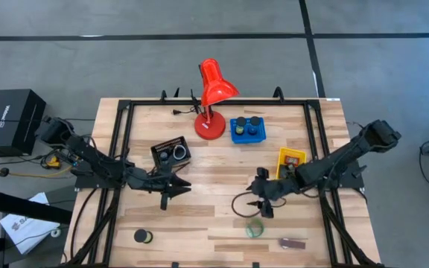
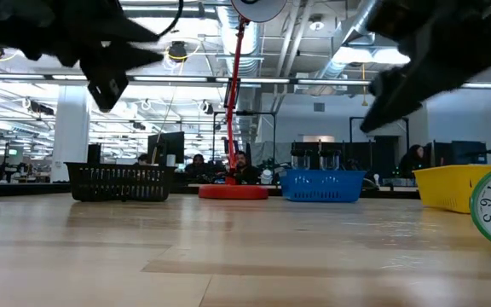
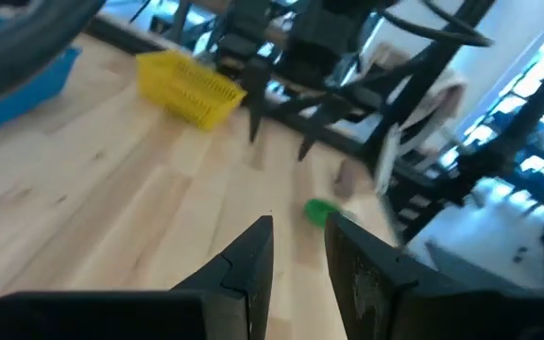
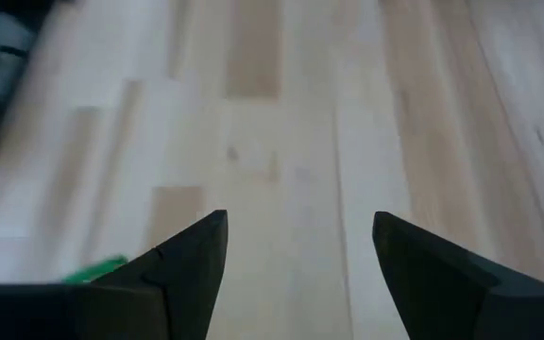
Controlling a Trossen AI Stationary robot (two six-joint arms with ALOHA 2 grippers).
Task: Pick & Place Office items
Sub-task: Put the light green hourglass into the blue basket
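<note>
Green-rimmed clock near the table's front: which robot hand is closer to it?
Right. The right gripper hangs just behind the green-rimmed clock, open. The left gripper is much farther off, toward the table's left.

You have a light wooden table (image 1: pixel 214 160) with a black frame. At the far edge, near the middle, stand the red desk lamp (image 1: pixel 211 97) and the blue tray (image 1: pixel 246 130). The yellow tray (image 1: pixel 290 161) sits near the right edge, the black tray (image 1: pixel 171 153) left of centre. Near the front edge lie a black roll (image 1: pixel 141 236), a green-rimmed clock and a maroon oblong (image 1: pixel 293 243).
</note>
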